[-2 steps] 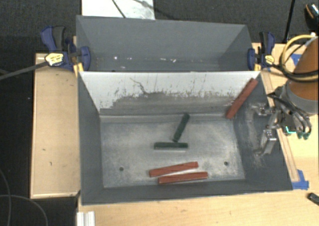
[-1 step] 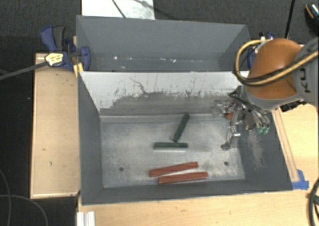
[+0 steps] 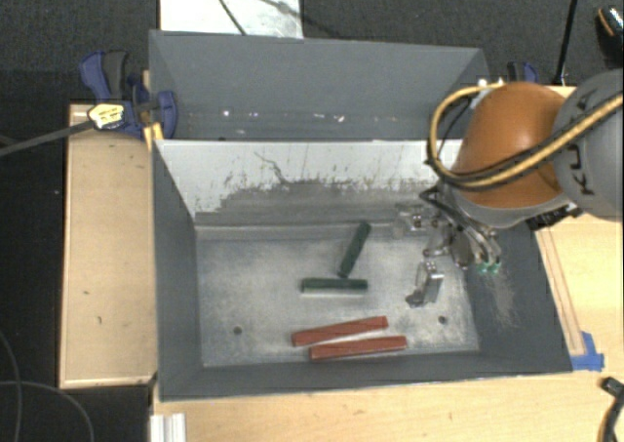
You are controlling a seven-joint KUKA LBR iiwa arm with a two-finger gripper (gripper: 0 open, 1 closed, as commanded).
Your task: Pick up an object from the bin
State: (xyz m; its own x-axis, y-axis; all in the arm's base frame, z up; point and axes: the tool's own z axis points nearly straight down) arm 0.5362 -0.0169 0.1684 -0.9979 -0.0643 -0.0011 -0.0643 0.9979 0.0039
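My gripper hangs low over the right side of the bin floor, with nothing seen between its fingers. To its left lie two dark green bars: one slanted and one lying flat, the slanted one's lower end near the flat one's long side. Nearer the front wall lie two reddish-brown bars side by side, the upper one and the lower one, a little left of and below the gripper.
The arm with its orange cover and looping cables reaches in over the bin's right wall. Bare floor lies along the bin's left side.
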